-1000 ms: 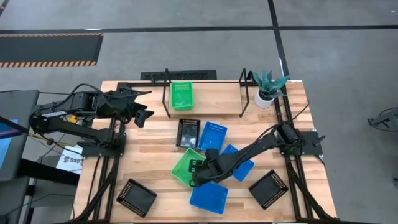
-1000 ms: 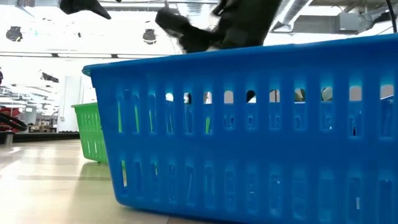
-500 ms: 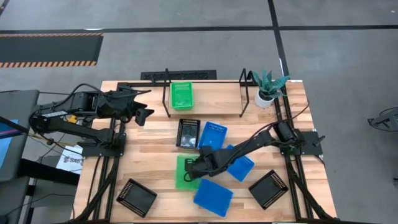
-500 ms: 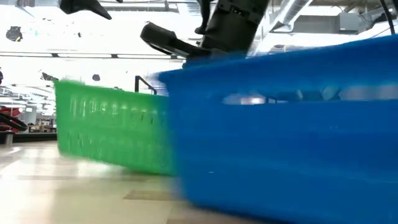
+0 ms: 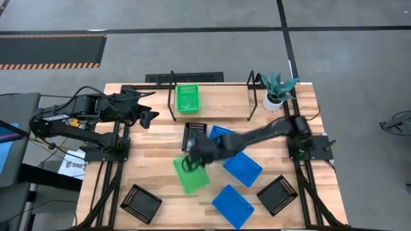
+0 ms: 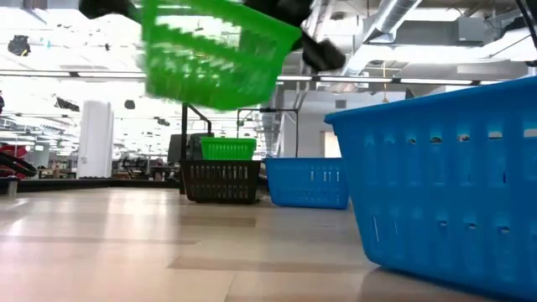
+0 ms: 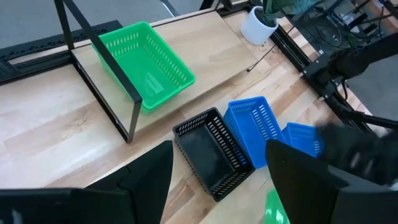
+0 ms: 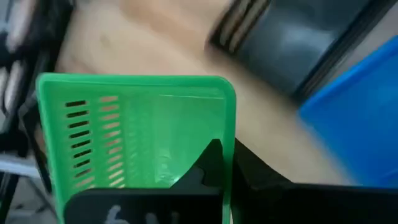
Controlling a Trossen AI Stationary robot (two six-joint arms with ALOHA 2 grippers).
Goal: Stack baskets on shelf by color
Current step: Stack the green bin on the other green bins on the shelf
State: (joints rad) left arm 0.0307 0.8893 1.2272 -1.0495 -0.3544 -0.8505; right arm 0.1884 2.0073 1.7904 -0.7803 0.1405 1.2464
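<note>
A green basket (image 5: 191, 174) hangs in the air over the middle of the table, with my right gripper (image 5: 194, 158) shut on it; the low view shows the same basket (image 6: 214, 52) high and tilted. Another green basket (image 5: 187, 98) rests by its bottom within the black shelf (image 5: 252, 102) at the far edge. On the table lie a black basket (image 5: 194, 135), a blue basket (image 5: 222, 136), two more blue ones (image 5: 243, 168) (image 5: 232, 205) and two more black ones (image 5: 277, 194) (image 5: 140, 204). My left gripper (image 5: 145, 110) waits open at the far left. My right gripper holds the green basket by one side wall at its rim (image 8: 227, 134). One finger (image 8: 208, 163) is inside the basket and the other (image 8: 252, 173) outside. The basket is lifted clear of the table and hangs tilted, reaching from the gripper toward the near edge.
A white pot with a teal plant (image 5: 276, 90) stands at the far right, beside the shelf's right post. Bare wood shows on the left half of the table (image 5: 151, 160). The blue basket (image 6: 445, 193) fills the low view's right side.
My right gripper has shut on the green basket's wall, lifted it clear of the table and carried it toward the far edge and a little left. The near blue basket, which lay against the green one, has slid toward the right. My left arm has kept still.
</note>
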